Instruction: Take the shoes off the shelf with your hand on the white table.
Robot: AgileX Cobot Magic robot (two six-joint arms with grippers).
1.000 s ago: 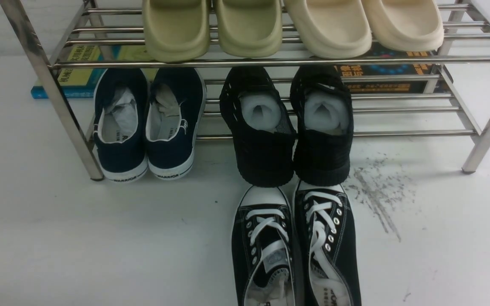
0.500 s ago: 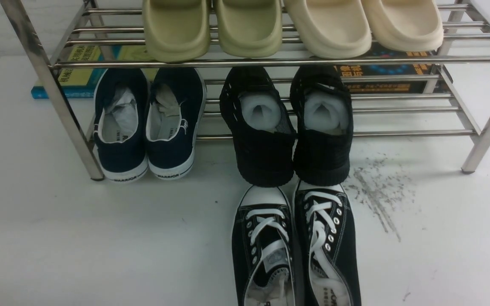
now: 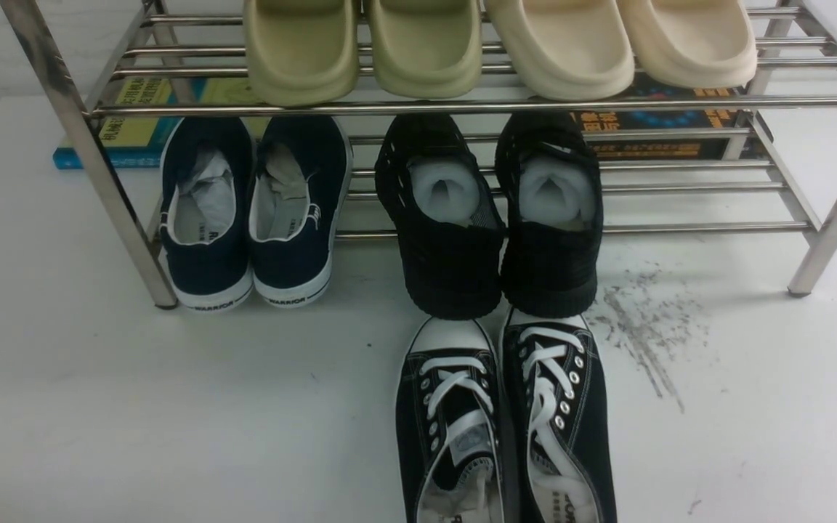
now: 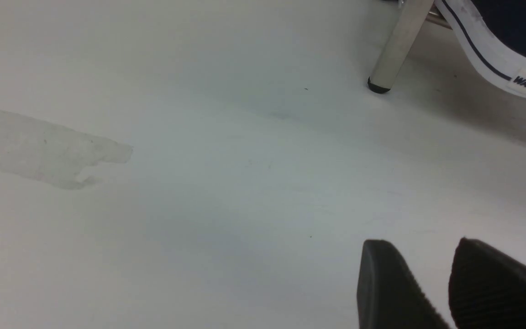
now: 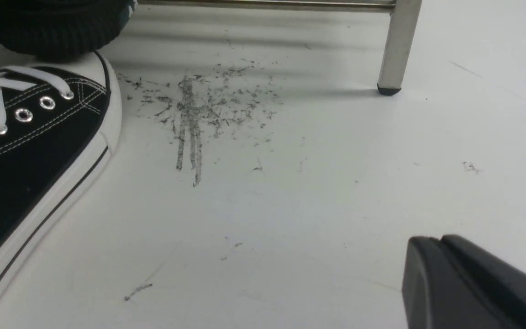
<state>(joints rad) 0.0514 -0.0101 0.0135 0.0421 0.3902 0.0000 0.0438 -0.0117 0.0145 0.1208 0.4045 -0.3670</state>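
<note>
In wrist views only — left tool (image 4: 420, 256) parted, right tool (image 5: 441, 249) shut.

"WARRIOR" printed on white heel strips of both navy shoes (image 3: 248, 211), bottom tier of shelf (image 3: 462, 107). Same word on navy shoe's sole edge in left wrist view. Book covers (image 3: 135, 120) behind shelf carry print, unreadable. Sneaker insole lettering cut off.

- Even, cool overhead light; the white tabletop (image 3: 135, 407) reads pale grey-green, without harsh glare.
- Soft shadows spread under the shelf (image 3: 462, 105) and beside its leg (image 5: 393, 50).
- The shelf's bars carry bright specular streaks.
- Front view is fairly sharp; both wrist views are softer, with near black parts blurred.
</note>
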